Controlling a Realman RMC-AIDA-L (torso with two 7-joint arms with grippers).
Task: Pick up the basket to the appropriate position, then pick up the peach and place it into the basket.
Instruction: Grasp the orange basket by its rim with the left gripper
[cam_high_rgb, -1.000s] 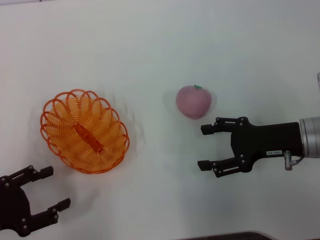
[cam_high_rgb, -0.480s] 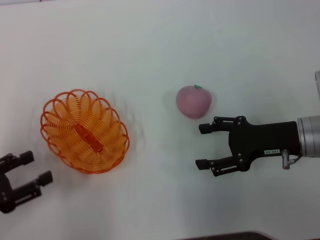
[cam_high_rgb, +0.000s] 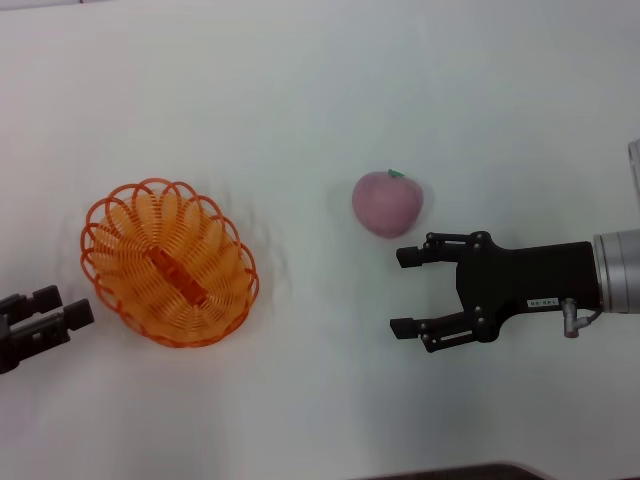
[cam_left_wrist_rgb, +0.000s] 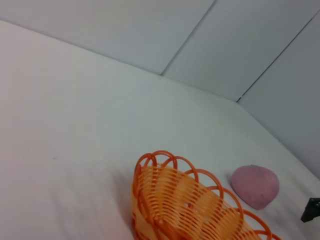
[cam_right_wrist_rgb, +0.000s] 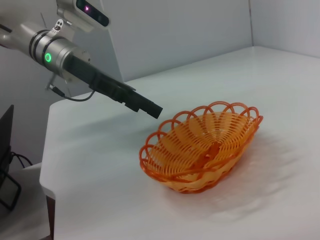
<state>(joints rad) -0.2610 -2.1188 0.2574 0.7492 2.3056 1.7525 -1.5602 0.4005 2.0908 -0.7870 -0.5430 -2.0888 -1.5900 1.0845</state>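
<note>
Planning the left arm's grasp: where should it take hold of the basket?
Likely the basket's looped rim nearest the left pincer, approached from the robot's left. The scalloped wire loops flare outward there, offering a thin edge; nothing blocks that side.

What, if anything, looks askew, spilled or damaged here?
Nothing stands out. The basket sits upright and intact on the table, empty. The peach lies whole on the table, apart from it. The right pincer is open beside the peach, not touching it; the left pincer is open beside the basket.
</note>
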